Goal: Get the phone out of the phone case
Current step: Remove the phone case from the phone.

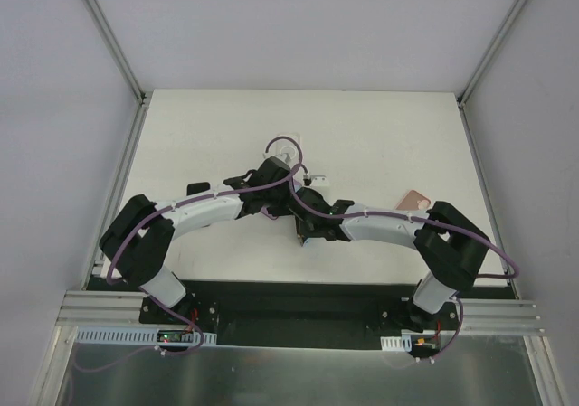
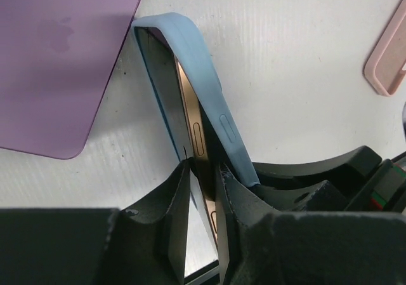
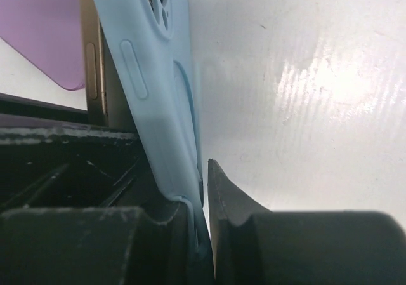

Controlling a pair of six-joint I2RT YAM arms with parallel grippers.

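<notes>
On the table (image 1: 380, 135), mid-way, the phone (image 2: 190, 107) stands on edge, half peeled from the case (image 2: 204, 63). The left gripper (image 2: 203, 171) is clenched on the phone, and the right gripper (image 3: 202, 171) pinches the case wall. The soft case could stretch and slip free. A crooked pull could twist the phone loose, dropping it beside the purple case (image 2: 57, 56).

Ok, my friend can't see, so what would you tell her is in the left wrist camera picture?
The left gripper pinches a gold-edged phone, and the blue case is peeling away from the phone along its right side. A flat purple thing lies at the upper left and a pink case at the right edge, both on the white table.
</notes>
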